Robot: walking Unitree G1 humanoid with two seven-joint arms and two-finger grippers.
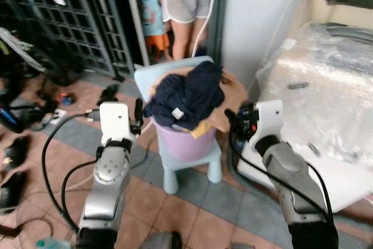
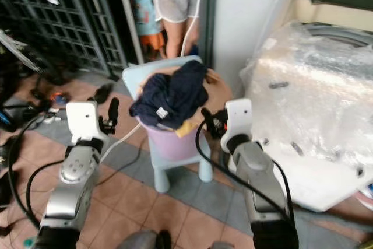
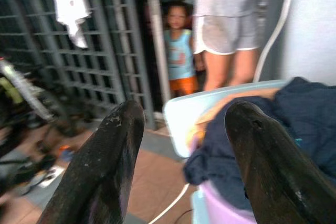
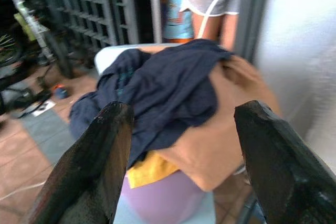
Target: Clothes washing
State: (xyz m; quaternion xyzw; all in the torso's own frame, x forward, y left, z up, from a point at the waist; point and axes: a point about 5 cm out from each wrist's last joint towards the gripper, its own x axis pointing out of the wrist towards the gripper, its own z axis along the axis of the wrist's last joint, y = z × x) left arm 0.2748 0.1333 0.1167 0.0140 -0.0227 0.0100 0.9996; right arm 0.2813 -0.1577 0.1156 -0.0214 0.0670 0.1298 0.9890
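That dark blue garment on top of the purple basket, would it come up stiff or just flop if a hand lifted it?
The dark blue garment lies crumpled and drapes over the purple basket, so it would probably flop and hang. Piled with other clothes, it may drag the yellow cloth along.

Light blue plastic chair [image 1: 189, 161] on tiled floor [image 1: 192, 208]. Lilac basket [image 1: 185, 141] sits on its seat, against the backrest, heaped with navy, tan, yellow clothes [image 1: 187, 97].

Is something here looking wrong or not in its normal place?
The lilac laundry basket stands on a small blue chair, overfilled: the navy garment and tan cloth hang over its rim. The washing machine is wrapped in clear plastic.
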